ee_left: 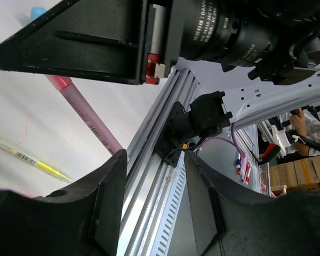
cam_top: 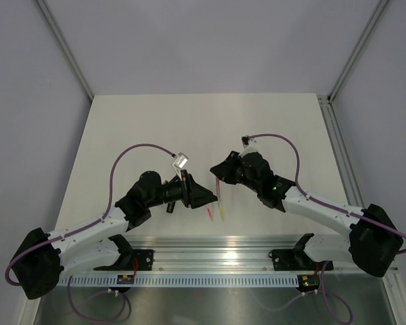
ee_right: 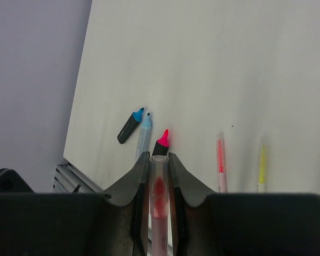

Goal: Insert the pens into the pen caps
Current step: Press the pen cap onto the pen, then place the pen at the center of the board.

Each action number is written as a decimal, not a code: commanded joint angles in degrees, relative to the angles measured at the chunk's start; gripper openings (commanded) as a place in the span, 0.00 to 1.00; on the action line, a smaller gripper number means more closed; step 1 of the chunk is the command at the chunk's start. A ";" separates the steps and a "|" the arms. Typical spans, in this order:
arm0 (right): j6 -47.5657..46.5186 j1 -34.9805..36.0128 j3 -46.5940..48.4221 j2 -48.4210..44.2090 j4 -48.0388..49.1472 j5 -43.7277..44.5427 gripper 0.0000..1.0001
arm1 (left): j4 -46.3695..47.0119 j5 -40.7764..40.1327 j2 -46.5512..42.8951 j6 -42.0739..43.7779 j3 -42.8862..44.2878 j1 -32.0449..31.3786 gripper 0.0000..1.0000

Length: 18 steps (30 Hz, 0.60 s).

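Left gripper (cam_top: 204,198) has its jaws apart with nothing between them, sitting close beside the other arm's fingers over the table (cam_top: 155,122). There's a light-blue nub (ee_left: 37,12) at the top edge of the left wrist view, cap or pen end, honestly can't tell.

Going across the right wrist view: blue-tipped black marker (ee_right: 129,126), pale-blue pen (ee_right: 144,134), pink-tipped black marker (ee_right: 161,143), then further over the red-pink stick (ee_right: 221,160) and yellow stick (ee_right: 262,165), all lying loose on the table. Right gripper (ee_right: 159,158) is clenched on a thin pink pen (ee_right: 159,200), and most of its length sticks out of the jaws.

My take: the held pen already has its clear cap on. Right hand should just lay it down on the table and let go
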 commanded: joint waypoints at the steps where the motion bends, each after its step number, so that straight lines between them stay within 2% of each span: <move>1: -1.80 -2.11 1.35 -0.43 -0.12 -3.41 0.00 | 5.03 0.13 -0.77 1.27 0.52 -0.28 0.51; 4: -2.59 -3.61 -0.05 -0.95 -0.03 -3.50 0.00 | 3.89 -0.22 -1.03 1.70 0.43 -0.28 0.52; 9: -7.25 -5.63 -3.56 0.80 -2.32 -1.49 0.00 | -3.13 -3.20 -5.41 4.78 0.61 -0.28 0.52; 14: -13.40 -7.48 -7.35 1.77 0.58 -1.66 0.00 | -11.38 -7.60 -10.78 8.64 1.22 -0.28 0.54; 18: -15.25 -8.09 -7.35 3.79 1.99 -0.87 0.00 | -13.86 -10.15 -13.16 9.88 1.14 -0.28 0.55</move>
